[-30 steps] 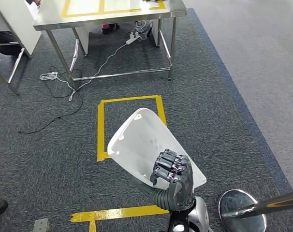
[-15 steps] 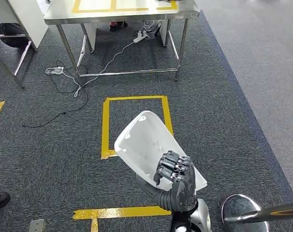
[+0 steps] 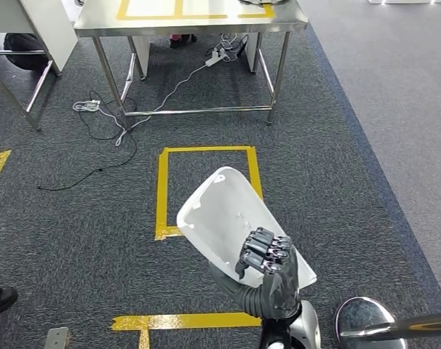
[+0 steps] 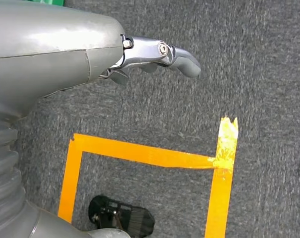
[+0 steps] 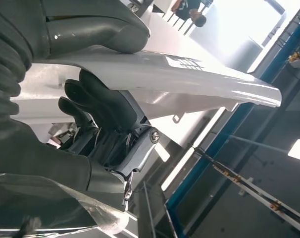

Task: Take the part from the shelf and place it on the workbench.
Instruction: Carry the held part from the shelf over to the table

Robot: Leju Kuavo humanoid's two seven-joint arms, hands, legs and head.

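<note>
Carpet (image 3: pixel 86 240), dark grey, covers most of the head view, marked with a yellow tape square (image 3: pixel 162 190) at centre and a tape strip (image 3: pixel 180 321) near the bottom edge. At lower centre the right hand (image 3: pixel 268 273) grips the white part (image 3: pixel 229 218), its dark fingers (image 3: pixel 259 251) curled over the near edge while the panel tilts up toward the frame's centre. A steel workbench (image 3: pixel 284 16) with yellow tape outlines spans the top edge, cables (image 3: pixel 105 120) trailing beneath it. In the left wrist view, the left hand (image 4: pixel 103 54) hangs over carpet and orange tape (image 4: pixel 141 153), its fingers (image 4: pixel 167 52) stretched out and holding nothing. In the right wrist view, the thumb and fingers clamp the part's pale rim across the upper middle.
</note>
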